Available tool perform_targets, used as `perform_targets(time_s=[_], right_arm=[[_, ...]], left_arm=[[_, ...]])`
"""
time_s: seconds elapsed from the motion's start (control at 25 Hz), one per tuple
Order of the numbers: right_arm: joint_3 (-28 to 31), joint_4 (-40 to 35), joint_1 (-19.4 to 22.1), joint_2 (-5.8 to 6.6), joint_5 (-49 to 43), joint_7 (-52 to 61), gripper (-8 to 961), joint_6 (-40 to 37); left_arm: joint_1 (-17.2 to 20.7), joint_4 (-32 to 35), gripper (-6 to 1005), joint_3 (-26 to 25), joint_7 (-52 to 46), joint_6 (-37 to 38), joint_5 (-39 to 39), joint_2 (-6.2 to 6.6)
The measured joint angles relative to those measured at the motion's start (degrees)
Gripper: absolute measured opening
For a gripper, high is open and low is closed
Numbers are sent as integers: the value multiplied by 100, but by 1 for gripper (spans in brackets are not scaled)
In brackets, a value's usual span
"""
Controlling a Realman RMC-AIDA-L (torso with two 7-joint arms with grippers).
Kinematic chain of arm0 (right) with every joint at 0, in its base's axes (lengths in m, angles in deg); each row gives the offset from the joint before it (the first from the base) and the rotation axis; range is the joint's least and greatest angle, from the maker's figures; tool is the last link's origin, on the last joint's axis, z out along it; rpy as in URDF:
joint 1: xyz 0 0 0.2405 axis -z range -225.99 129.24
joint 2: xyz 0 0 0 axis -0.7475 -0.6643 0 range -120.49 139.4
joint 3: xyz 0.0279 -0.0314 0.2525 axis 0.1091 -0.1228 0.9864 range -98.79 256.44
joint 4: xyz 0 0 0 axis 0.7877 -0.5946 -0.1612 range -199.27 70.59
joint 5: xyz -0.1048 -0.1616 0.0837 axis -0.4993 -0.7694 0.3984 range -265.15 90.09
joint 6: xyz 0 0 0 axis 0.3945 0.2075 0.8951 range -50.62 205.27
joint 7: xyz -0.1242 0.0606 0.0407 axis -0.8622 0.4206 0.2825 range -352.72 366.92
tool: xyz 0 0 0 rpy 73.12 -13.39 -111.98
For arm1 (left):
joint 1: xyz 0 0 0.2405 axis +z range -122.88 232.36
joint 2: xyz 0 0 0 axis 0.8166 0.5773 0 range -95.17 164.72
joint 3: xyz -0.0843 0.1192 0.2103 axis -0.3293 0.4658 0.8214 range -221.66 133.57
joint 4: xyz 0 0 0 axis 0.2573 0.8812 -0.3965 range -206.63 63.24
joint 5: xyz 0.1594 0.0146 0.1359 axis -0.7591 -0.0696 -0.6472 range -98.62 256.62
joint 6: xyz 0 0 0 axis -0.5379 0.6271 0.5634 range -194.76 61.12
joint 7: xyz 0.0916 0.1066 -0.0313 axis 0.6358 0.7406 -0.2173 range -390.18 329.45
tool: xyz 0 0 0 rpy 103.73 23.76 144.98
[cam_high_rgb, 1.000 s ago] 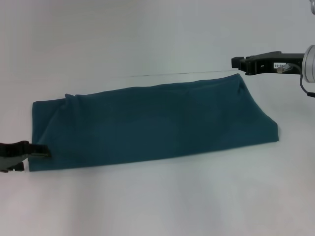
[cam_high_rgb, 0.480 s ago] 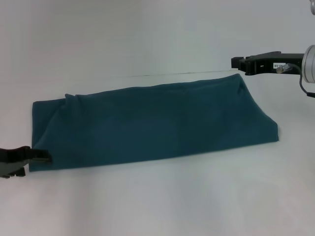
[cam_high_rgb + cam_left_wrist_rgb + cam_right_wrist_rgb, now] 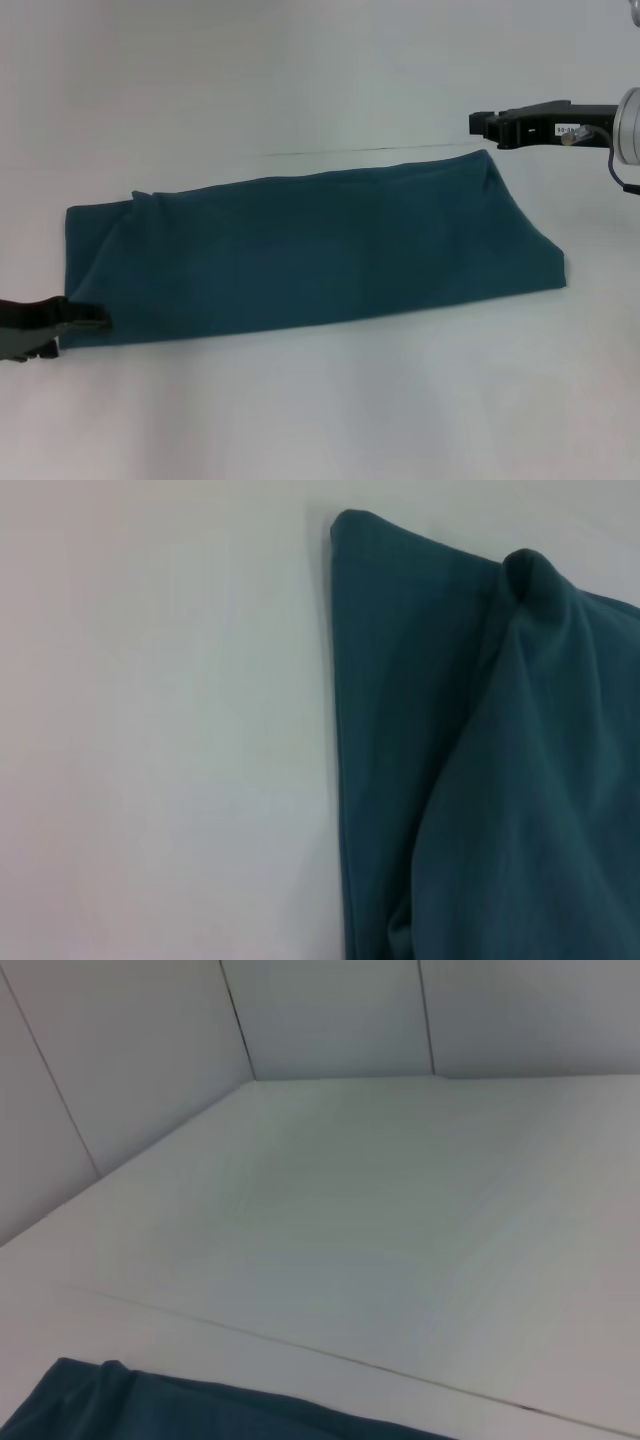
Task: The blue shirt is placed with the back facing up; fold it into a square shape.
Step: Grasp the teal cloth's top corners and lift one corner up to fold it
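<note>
The blue shirt (image 3: 310, 250) lies mid-table as a long folded band; squaring remains. Left gripper (image 3: 85, 318) sits open at its near-left corner; right gripper (image 3: 480, 126) hangs at the far-right corner, shut and empty.

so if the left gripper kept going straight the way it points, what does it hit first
Most likely the blue shirt. The left gripper sits low at the shirt's near left corner, pointing right along its near edge, so it would run into that corner, though height is unclear.

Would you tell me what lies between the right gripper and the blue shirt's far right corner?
Nothing: in the head view only bare white table shows between the right gripper and the blue shirt, whose corner is just below its tip.
</note>
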Motion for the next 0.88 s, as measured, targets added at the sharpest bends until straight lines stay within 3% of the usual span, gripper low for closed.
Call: perform_targets(time_s=[0.44,0.88], right_arm=[[0,-132,42,-44,0,-1,-1,10],[32,-132,61,-45,0,0,-1,-2]], left_arm=[[-124,-157,862,9,-23,-72,0,-22],[-493,-512,862,205,13,-360,-4,-66]])
